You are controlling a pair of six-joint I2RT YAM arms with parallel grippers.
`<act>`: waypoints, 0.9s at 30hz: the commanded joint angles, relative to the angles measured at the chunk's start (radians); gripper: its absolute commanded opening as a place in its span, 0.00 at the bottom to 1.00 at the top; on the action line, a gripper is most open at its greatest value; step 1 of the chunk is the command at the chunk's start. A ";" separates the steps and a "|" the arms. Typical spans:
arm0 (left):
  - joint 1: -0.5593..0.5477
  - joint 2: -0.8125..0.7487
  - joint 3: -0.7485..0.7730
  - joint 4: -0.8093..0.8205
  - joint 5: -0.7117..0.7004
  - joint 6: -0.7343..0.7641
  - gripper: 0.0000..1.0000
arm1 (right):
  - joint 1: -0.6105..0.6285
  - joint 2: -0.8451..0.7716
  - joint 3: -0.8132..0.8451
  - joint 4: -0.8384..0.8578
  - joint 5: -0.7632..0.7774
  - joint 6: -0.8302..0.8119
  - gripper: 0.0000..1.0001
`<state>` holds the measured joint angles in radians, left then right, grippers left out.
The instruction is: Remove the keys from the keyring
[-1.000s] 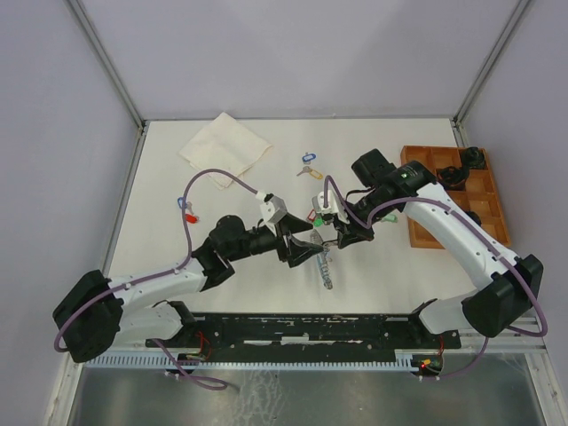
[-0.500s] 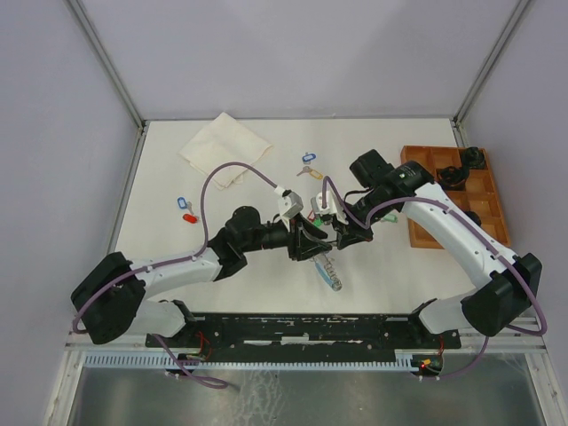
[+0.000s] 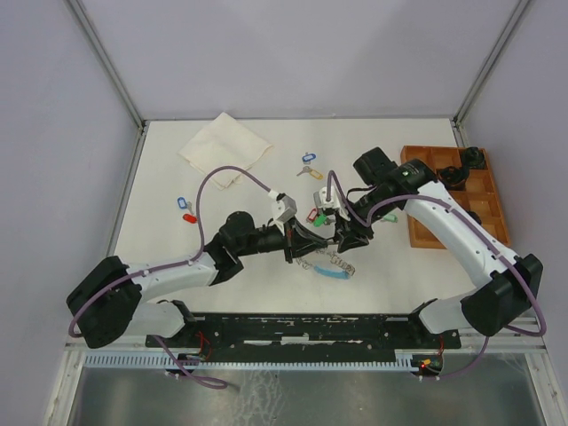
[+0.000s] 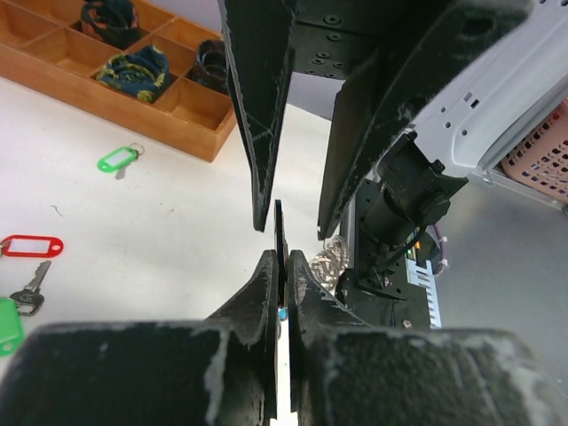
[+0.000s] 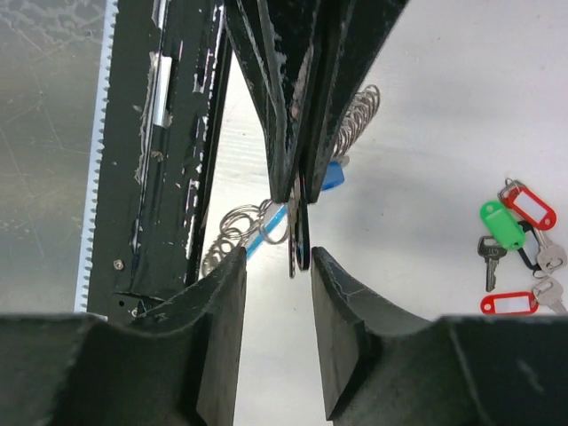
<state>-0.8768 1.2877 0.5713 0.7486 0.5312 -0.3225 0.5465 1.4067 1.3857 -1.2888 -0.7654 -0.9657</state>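
Observation:
My left gripper (image 4: pixel 280 257) is shut on a thin dark key (image 4: pixel 279 226), seen edge-on, near the table's front centre. My right gripper (image 5: pixel 273 262) faces it, open, one finger on each side of that key (image 5: pixel 299 240) without touching. From the key hangs the keyring (image 3: pixel 325 264): coiled wire (image 5: pixel 358 122), small rings (image 5: pixel 232 224) and a light-blue band (image 3: pixel 335 274) sagging to the table. In the top view the left gripper (image 3: pixel 300 241) and right gripper (image 3: pixel 343 240) meet tip to tip. Loose tagged keys (image 5: pixel 515 232) lie just beyond.
A wooden compartment tray (image 3: pixel 424 197) with dark items stands at the right. A folded cloth (image 3: pixel 225 146) lies at the back left. Single tagged keys lie at the back centre (image 3: pixel 307 163) and at the left (image 3: pixel 185 209). The black base rail (image 3: pixel 311 333) runs along the near edge.
My left gripper has moved in and shut on the key. My right gripper has opened and let go. The keyring's hanging part has turned sideways and spread out.

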 commanded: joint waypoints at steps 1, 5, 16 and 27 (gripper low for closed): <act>0.006 -0.080 -0.056 0.214 -0.053 -0.006 0.03 | -0.043 -0.045 0.039 0.008 -0.150 0.025 0.46; 0.005 -0.113 -0.120 0.368 -0.076 -0.029 0.03 | -0.093 -0.081 0.020 0.053 -0.282 0.090 0.53; -0.008 -0.147 -0.167 0.531 -0.112 -0.055 0.03 | -0.137 -0.185 -0.220 0.691 -0.547 0.682 0.56; -0.017 -0.125 -0.145 0.527 -0.109 -0.060 0.03 | -0.137 -0.196 -0.205 0.636 -0.577 0.620 0.43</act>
<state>-0.8886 1.1675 0.3931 1.1851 0.4454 -0.3260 0.4141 1.2385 1.1580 -0.6659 -1.2800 -0.3290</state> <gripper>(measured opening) 0.055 0.446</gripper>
